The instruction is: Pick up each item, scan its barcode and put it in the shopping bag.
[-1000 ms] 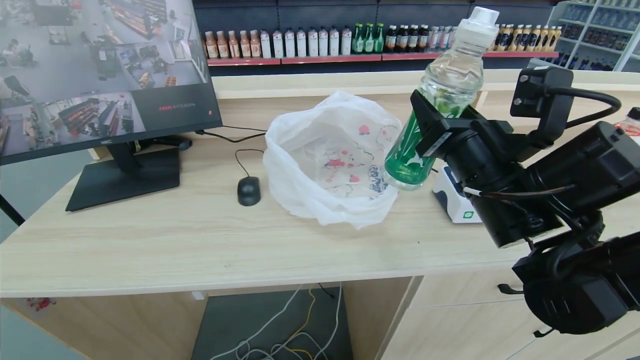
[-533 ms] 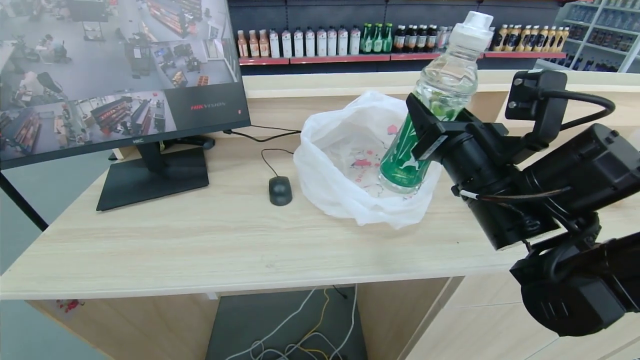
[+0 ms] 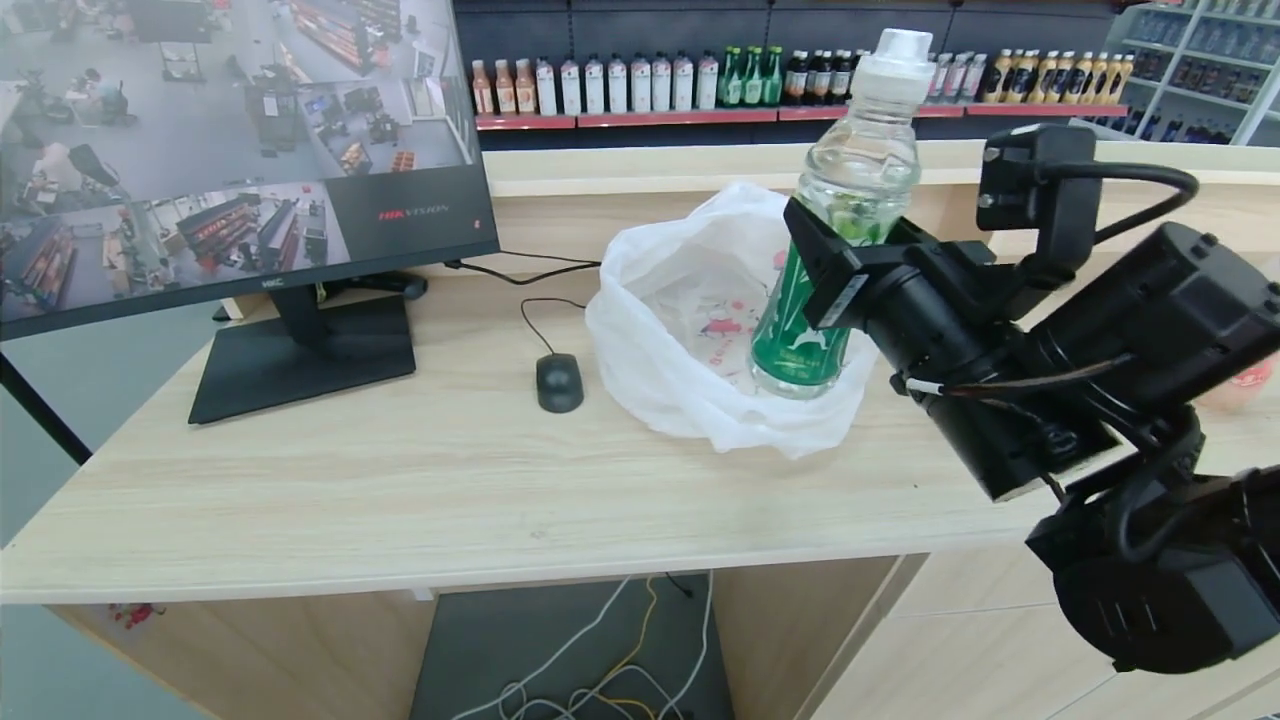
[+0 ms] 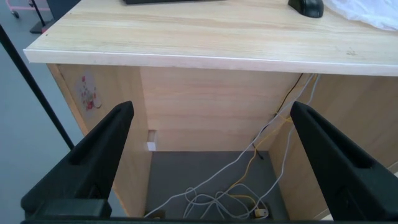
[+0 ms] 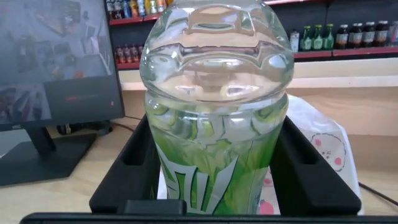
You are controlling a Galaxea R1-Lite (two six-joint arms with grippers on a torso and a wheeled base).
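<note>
Green-label bottle (image 3: pixel 858 165) clamped in R tool (image 3: pixel 836 252), base over white bag (image 3: pixel 640 340).

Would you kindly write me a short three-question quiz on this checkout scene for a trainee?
1. True or false: the left hand is shut.
2. The label on the bottle held in the right hand is: A red, B green, C blue.
3. Fill in: in the head view, the bottle's base overlaps the white ___.
Key: 1 false; 2 B; 3 bag.
</note>
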